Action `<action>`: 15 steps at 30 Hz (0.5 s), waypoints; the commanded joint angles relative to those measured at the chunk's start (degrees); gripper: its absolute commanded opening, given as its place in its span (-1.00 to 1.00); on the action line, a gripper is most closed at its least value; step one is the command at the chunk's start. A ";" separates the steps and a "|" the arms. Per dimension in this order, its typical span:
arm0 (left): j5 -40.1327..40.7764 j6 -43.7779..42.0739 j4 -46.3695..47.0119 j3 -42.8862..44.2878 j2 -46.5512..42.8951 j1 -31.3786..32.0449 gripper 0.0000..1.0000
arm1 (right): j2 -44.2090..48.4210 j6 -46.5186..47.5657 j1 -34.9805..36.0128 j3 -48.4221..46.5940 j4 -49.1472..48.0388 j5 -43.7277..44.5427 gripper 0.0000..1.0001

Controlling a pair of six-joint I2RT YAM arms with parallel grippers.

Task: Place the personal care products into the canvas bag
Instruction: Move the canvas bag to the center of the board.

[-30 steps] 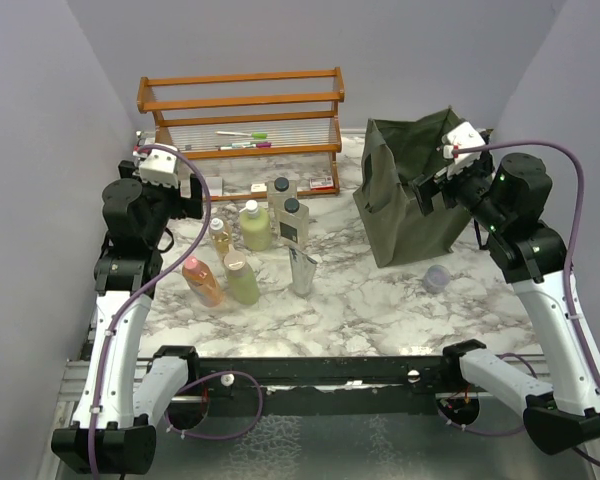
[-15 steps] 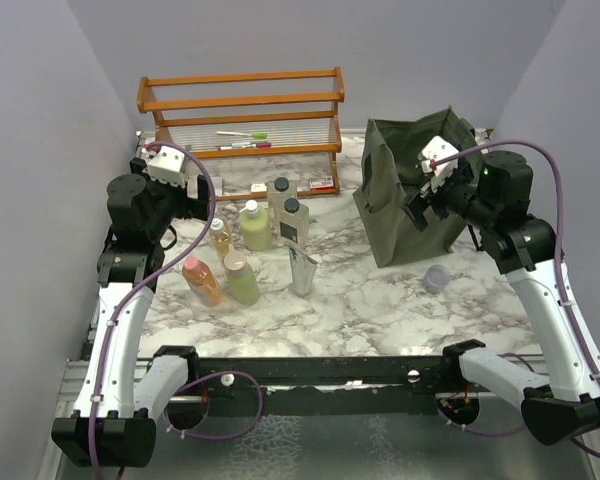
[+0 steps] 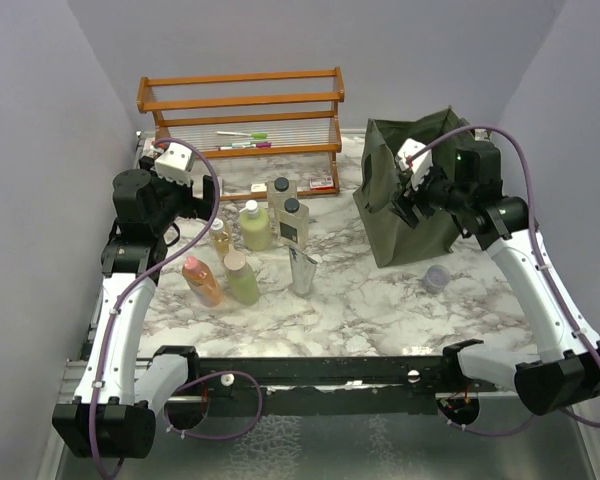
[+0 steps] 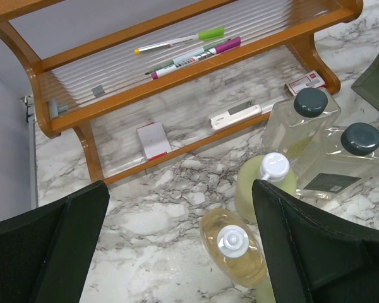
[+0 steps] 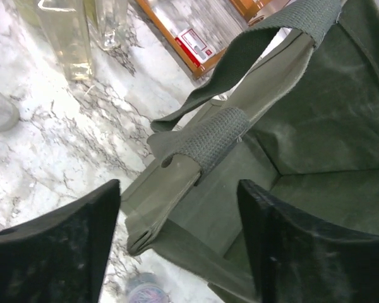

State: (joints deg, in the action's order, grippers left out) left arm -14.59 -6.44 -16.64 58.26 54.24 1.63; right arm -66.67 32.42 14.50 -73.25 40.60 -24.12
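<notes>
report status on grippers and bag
Left gripper open, empty, above bottles. Right gripper open over canvas bag rim. Nothing blocking.

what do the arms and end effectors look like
The left arm and right arm have white curved links, black joints and a looping purple cable. The left end effector and right end effector are each two broad matte black wedges.

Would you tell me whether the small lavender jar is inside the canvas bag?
No, the lavender jar stands on the marble tabletop in front of the canvas bag, outside it.
</notes>
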 commanded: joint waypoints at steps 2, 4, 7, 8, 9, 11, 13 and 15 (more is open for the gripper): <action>-3.76 -1.35 1.09 0.26 1.00 0.30 0.98 | -2.05 2.25 -0.18 -3.95 1.28 2.92 0.26; -4.29 -1.36 1.00 -0.06 1.22 0.31 0.98 | -2.78 2.66 -0.22 -4.52 1.66 5.89 0.07; -4.87 -1.47 0.97 -0.24 1.51 0.31 0.98 | -3.59 3.45 -0.18 -5.34 2.94 9.68 -0.12; -4.89 -1.54 0.95 -0.32 1.51 0.32 0.98 | -3.63 3.66 -0.18 -5.47 3.44 10.45 -0.18; -4.98 -1.60 0.94 -0.29 1.59 0.34 0.98 | -3.56 3.77 -0.18 -5.57 4.09 11.05 -0.23; -4.94 -1.79 0.84 -0.39 1.67 0.31 0.98 | -3.32 4.15 -0.18 -5.83 5.79 10.78 -0.32; -4.97 -1.95 0.89 -0.53 1.80 0.32 0.98 | -3.04 4.79 -0.15 -6.17 8.35 8.03 -0.41; -5.01 -2.13 0.74 -0.59 1.97 0.32 0.98 | -2.98 4.54 -0.02 -6.64 10.87 4.92 -0.52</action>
State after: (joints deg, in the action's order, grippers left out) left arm -17.69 -7.60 -16.73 58.26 55.96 1.63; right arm -69.87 35.79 14.52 -77.60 45.10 -16.73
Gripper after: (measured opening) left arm 0.992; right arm 0.307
